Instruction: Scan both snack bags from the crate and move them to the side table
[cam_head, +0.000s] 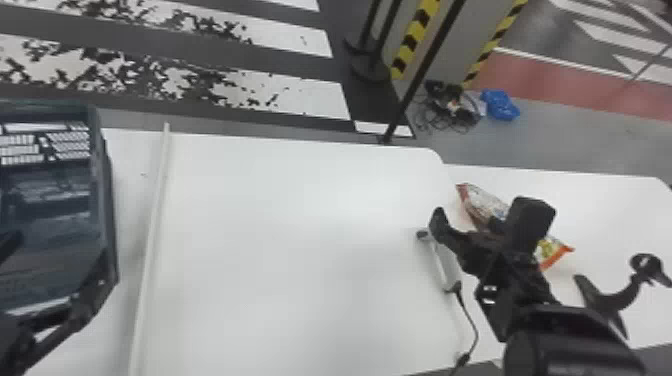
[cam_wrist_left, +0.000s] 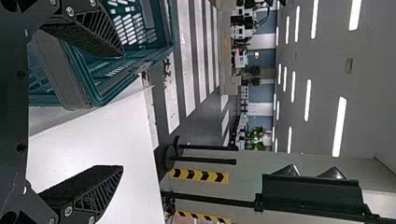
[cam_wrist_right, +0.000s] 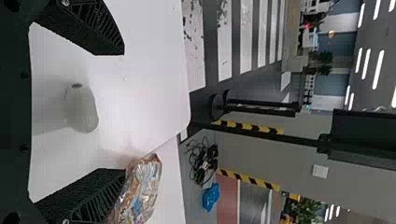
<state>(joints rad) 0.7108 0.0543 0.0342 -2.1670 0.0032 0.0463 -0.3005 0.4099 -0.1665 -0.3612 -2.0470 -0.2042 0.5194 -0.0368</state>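
Head view: striped floor (cam_head: 300, 92) across the top, running from upper left toward upper right. Then white table (cam_head: 300, 250), filling center down to the bottom edge. Next, side table (cam_head: 590, 200), also white, at right, butting up to the first one. Teal crate (cam_head: 102, 165) at left edge of frame, with slotted walls, cut off by the edge.

Right gripper (cam_head: 487, 220), right of center, over the side table's near-left part. Fingers (cam_wrist_right: 100, 28) spread wide in the right wrist view. Left gripper (cam_head: 70, 315), lower left, by the crate. Fingers (cam_wrist_left: 100, 186) also spread wide in the left wrist view.

Snack bag (cam_head: 482, 202), printed and shiny, lying on the side table, right of center, partly behind the right gripper. Orange-and-yellow end (cam_head: 552, 252) poking out on the other side; can't tell if same bag or second one. Can't tell if touching a finger.

Black curved piece (cam_head: 607, 300) at lower right. Blue bundle (cam_head: 500, 105) on floor, upper right. Pale handheld device (cam_head: 444, 267), right of center, just left of right gripper's arm. Thin black cable (cam_head: 472, 320) trailing from it toward the bottom.
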